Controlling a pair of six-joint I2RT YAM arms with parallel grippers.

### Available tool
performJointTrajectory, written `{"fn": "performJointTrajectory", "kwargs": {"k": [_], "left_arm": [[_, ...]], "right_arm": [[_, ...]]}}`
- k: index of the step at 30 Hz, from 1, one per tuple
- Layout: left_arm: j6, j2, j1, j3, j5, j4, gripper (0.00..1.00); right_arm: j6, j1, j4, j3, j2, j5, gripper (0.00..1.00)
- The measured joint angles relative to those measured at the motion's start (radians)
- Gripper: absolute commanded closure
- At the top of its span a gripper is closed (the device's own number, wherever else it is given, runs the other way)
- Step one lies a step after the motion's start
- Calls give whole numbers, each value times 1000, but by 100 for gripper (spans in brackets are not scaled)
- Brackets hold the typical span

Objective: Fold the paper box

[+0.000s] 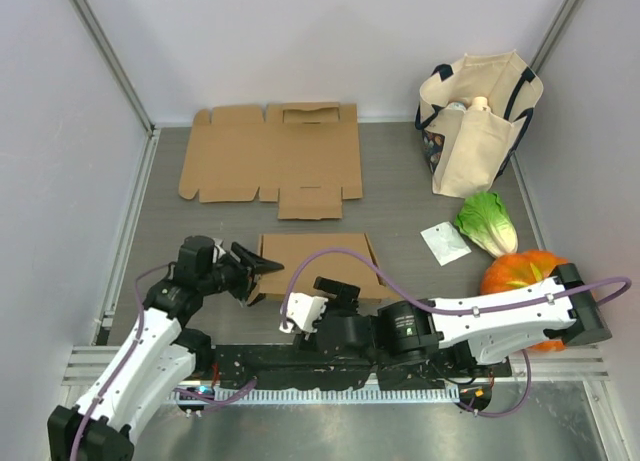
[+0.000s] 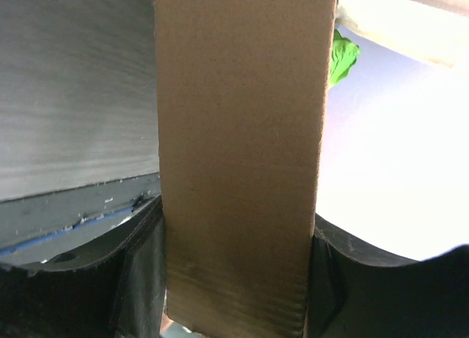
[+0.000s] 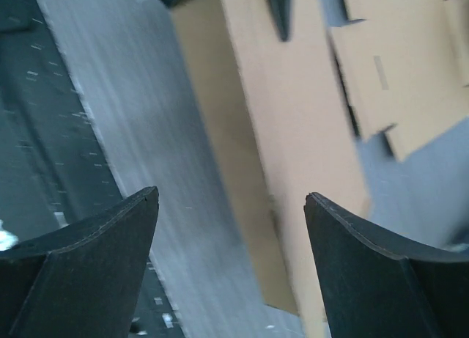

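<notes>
Top view: the box (image 1: 318,263), which looks largely formed, is held up off the table (image 1: 400,196) just ahead of the arm bases. The left end effector (image 1: 252,271) is at its left end and the right end effector (image 1: 338,287) is by its near edge, seemingly apart from it; a flat blank (image 1: 270,161) lies well behind. With only one end held, a lift or twist by the left arm would likely swing the free end round or let a flap spring open. Left wrist view: a cardboard panel fills the gap between the fingers (image 2: 139,279) and touches both, so this end effector is clamped on the box wall; thin card may crease under the clamp or slide out if dragged sideways. Right wrist view: the fingers (image 3: 95,265) stand wide with nothing between them, so this end effector is open, with the box beyond the gap and to its right. Closing here would catch only air, and an off-centre push could drive the box against the left grip and buckle it
</notes>
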Motion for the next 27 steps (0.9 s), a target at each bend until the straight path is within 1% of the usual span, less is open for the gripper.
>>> {"fn": "performJointTrajectory", "kwargs": {"k": [4,7,10,14,22,27], "left_arm": [[-92,-131,0,-6,-33,-140,47],[-148,-210,0,-6,-39,-191,47],[-174,-222,0,-6,-39,-230,47],[-184,-216,0,-6,-39,-274,47],[-193,-206,0,-6,-35,-296,46],[-198,-200,6,-5,-54,-302,46]], "right_arm": [[-125,33,40,-39,16,140,13],[-212,44,106,-73,16,190,12],[-275,49,174,-111,16,181,9],[-349,36,275,-166,21,154,9],[-446,-20,414,-190,90,77,8],[-511,-45,481,-191,152,76,8]]}}
